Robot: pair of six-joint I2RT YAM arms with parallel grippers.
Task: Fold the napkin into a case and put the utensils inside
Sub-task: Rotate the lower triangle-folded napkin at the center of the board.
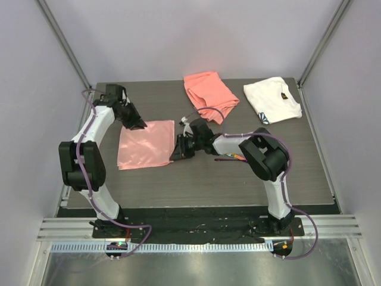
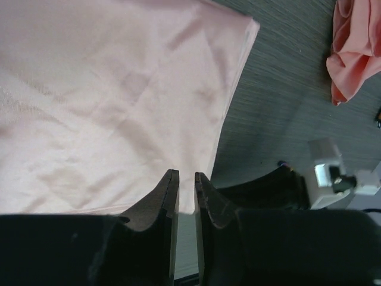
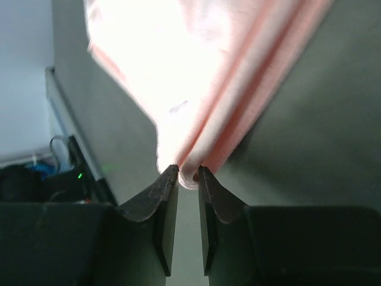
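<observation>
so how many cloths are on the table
3: the napkin left of centre, the coral-orange cloth at the far middle, the white cloth in the far right corner. None seems hidden.

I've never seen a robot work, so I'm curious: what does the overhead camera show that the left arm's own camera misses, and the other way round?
Only the overhead view shows the white cloth at the far right and the napkin laid out as a full square. Only the left wrist view shows, close up, the left gripper nearly closed with nothing between its tips, above the napkin. Both show the napkin, the orange cloth and the dark table.
</observation>
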